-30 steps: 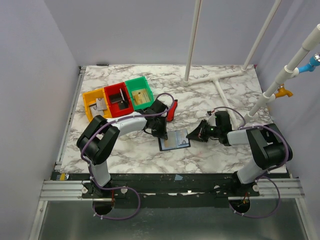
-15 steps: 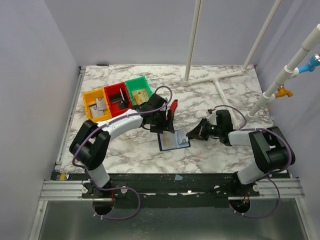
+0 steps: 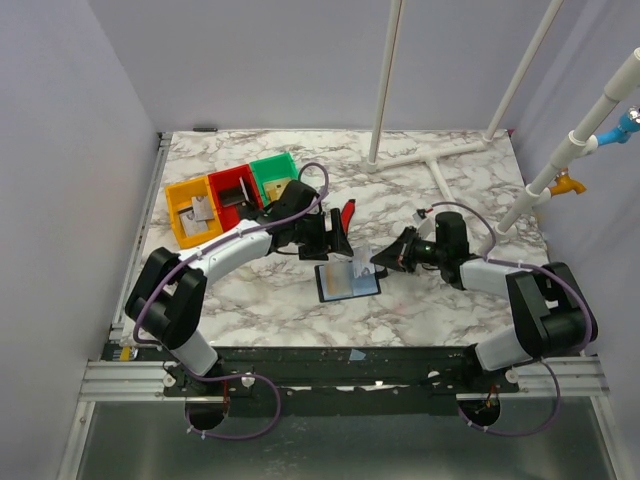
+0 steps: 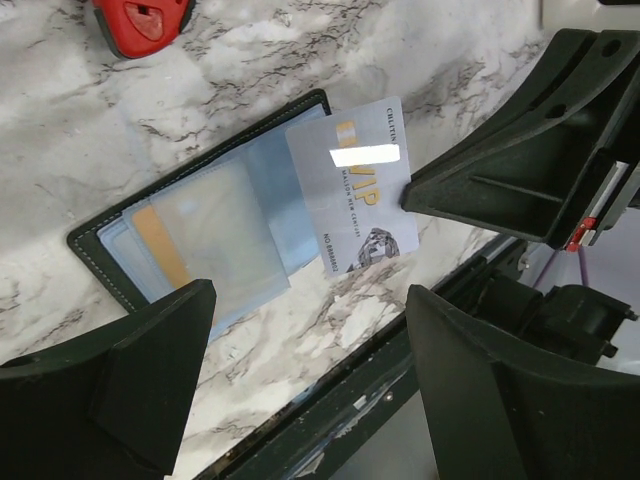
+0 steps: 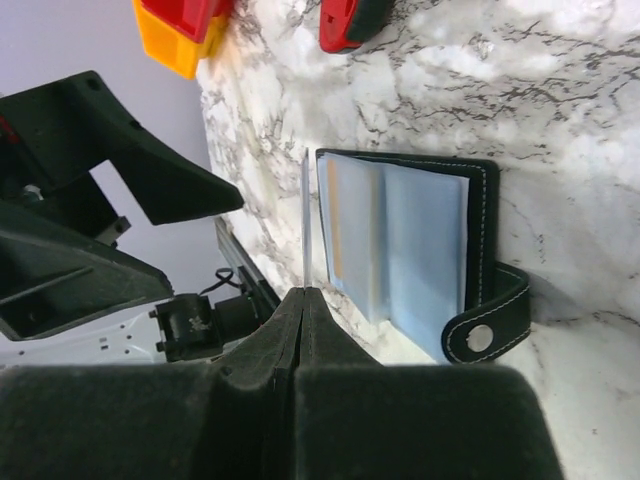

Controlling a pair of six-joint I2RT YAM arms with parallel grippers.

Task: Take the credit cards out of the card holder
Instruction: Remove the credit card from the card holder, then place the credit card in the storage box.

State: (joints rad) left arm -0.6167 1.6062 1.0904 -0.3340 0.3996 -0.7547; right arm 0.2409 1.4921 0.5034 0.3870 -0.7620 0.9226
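While pinching a thin, glossy greyish credit card [image 4: 355, 185] by one edge in the right end effector [image 5: 303, 300], squeezed fully closed on it, holds it tilted up at the upper right corner of the card holder [image 4: 200, 230], centre of the overhead frame. Lying flat and open on the marbled table [image 3: 250, 300]: black stitched bifold, bluish see-through pockets, snap tab. Tan strip showing in one pocket. Left end effector [image 4: 310, 300] spread wide just above, gripping nothing. Chunky red-and-black tool [image 3: 346, 212] nearby, toward the upper middle.
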